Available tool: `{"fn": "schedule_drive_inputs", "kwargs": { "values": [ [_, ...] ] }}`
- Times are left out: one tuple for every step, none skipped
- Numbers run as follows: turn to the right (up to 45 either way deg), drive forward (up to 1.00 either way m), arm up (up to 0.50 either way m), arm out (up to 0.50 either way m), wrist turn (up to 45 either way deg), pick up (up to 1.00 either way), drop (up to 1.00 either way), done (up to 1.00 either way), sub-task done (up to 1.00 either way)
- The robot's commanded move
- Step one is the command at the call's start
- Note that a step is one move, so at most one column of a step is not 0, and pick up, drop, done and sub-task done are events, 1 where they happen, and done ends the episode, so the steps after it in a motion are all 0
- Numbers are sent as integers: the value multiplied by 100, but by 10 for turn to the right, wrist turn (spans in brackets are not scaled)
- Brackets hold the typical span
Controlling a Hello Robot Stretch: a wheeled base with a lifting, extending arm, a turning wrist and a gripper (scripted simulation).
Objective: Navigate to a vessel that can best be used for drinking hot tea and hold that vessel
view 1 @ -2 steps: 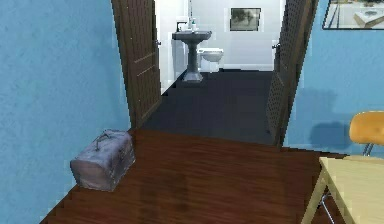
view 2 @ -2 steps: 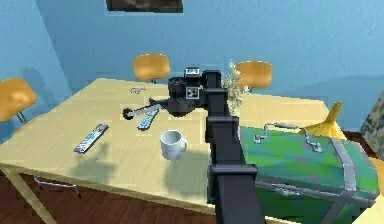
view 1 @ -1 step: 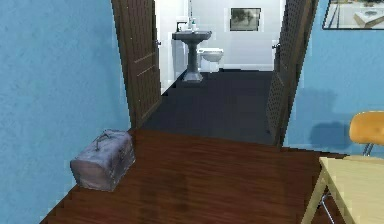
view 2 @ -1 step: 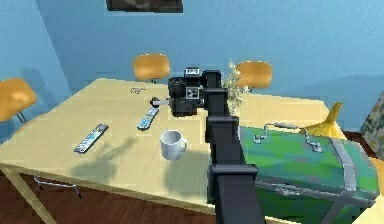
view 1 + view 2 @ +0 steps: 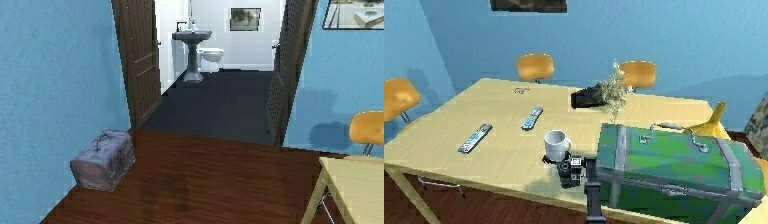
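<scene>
Mug: plain white mug, round and smooth, standing upright on the counter near its closer edge.
Tool: dark, blocky tool on the end of a square black arm, right down by the mug's base. Honestly can't tell if it's got hold of anything, since the mug sits on the wood right there.
Counter: pale yellowish wood, flat rectangular top.
Remotes: one slim grey remote and a second remote, both lying flat toward the arm side view's left of the mug.
Chest: big boxy green chest with grey banding, just beside the mug.
Plant: wispy plant behind the chest, next to a dark wedge-shaped thing.
Chairs: a rounded orange chair at the far side.
Doorway: dark wooden door, with a dark grey pedestal sink beyond.
Bag: lumpy grey bag on the glossy dark wood floor.
</scene>
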Motion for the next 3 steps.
{"fn": "schedule_drive_inputs", "kwargs": {
  "values": [
    [0,0,0,0,0,100,0,0,0],
    [0,0,10,0,0,0,0,0,0],
    [0,0,0,0,0,0,0,100,0]
  ]
}}
